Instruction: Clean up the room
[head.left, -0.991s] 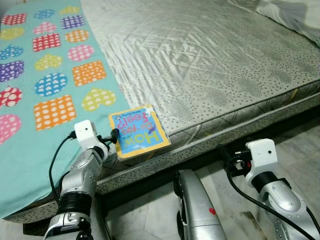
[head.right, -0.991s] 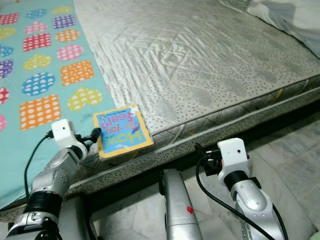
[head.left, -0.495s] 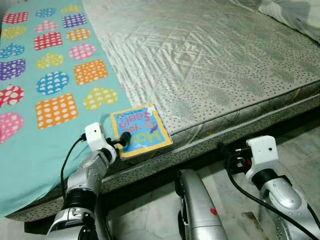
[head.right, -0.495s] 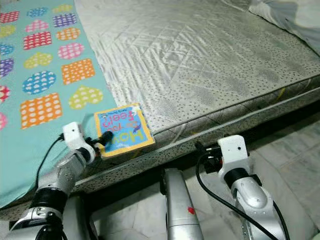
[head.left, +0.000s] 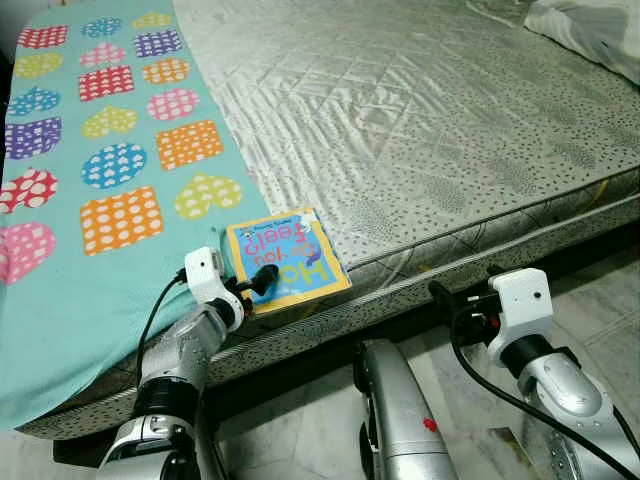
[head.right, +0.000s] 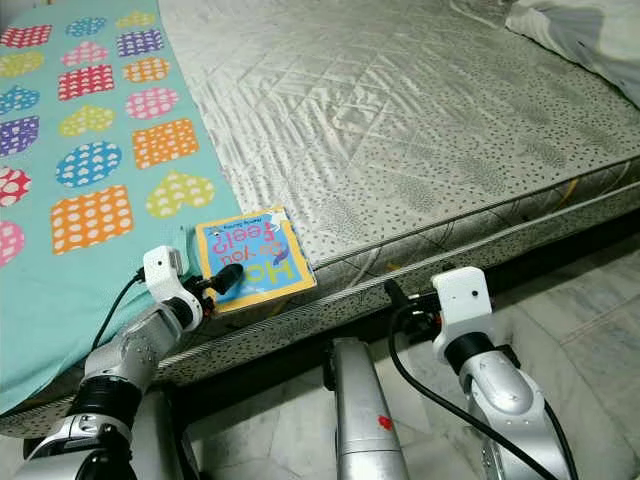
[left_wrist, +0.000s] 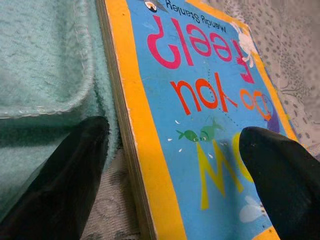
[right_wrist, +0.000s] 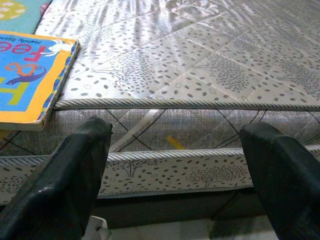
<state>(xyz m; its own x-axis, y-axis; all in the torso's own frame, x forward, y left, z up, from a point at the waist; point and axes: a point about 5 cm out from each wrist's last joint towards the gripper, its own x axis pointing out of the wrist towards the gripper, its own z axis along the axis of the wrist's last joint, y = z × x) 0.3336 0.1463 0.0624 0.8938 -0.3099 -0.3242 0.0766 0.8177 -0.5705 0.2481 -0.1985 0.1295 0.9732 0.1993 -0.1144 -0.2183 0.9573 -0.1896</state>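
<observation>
Reaching for the picture book (head.left: 286, 261) at the near edge of the mattress (head.left: 450, 130), the left gripper (head.left: 262, 280) has its fingers wide open, one above the cover and one over the teal blanket (head.left: 70, 290), holding nothing. The next move seems to be closing on the book's edge, while the right gripper (head.right: 393, 294) waits open and empty before the mattress side

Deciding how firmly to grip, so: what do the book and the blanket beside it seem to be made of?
The book looks like thick cardboard with a glossy printed cover: its edge shows stacked stiff pages. The blanket looks like soft fleece or terry, with a fuzzy nap and stitched hem. The left gripper stands open at the book.
</observation>
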